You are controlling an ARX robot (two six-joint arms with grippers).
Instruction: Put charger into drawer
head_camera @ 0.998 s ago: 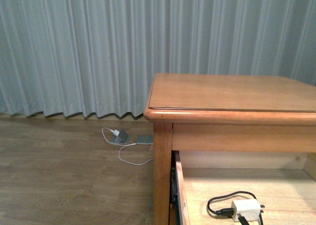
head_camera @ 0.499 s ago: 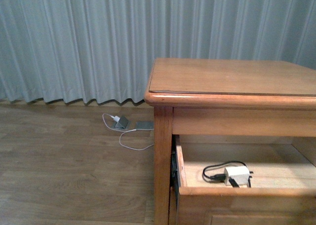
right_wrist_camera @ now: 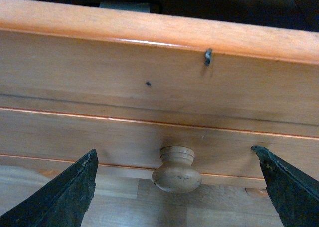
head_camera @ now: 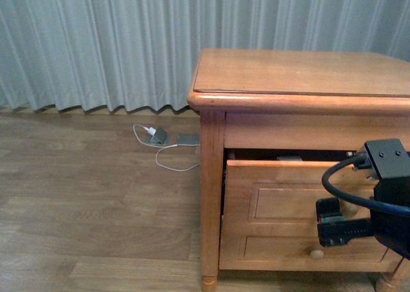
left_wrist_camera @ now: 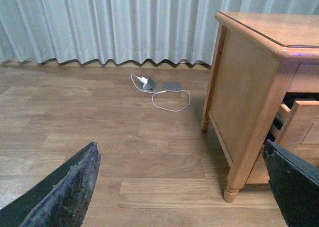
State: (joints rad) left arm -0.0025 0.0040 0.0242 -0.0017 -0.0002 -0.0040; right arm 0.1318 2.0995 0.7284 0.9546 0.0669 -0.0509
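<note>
The drawer [head_camera: 288,189] is the dresser's top one, honey wood, open by only a narrow gap. A small pale bit of the charger [head_camera: 289,157] shows in that dark gap; its cable is hidden. In the right wrist view it shows as a pale edge [right_wrist_camera: 124,6] behind the drawer front [right_wrist_camera: 149,77]. My right gripper [head_camera: 336,223] is open in front of the drawer, its fingers either side of the round knob [right_wrist_camera: 177,170] without touching it. My left gripper [left_wrist_camera: 179,197] is open and empty above the floor, left of the dresser.
A white-cabled charger with grey pads [head_camera: 160,138] lies on the wood floor by the curtain; it also shows in the left wrist view [left_wrist_camera: 149,83]. The lower drawer's knob [head_camera: 316,253] is below my right gripper. A dresser leg [left_wrist_camera: 230,192] stands near my left gripper.
The drawer has gone from wide open to almost shut, with the charger inside it. My right gripper has come into the front view at the drawer front.
</note>
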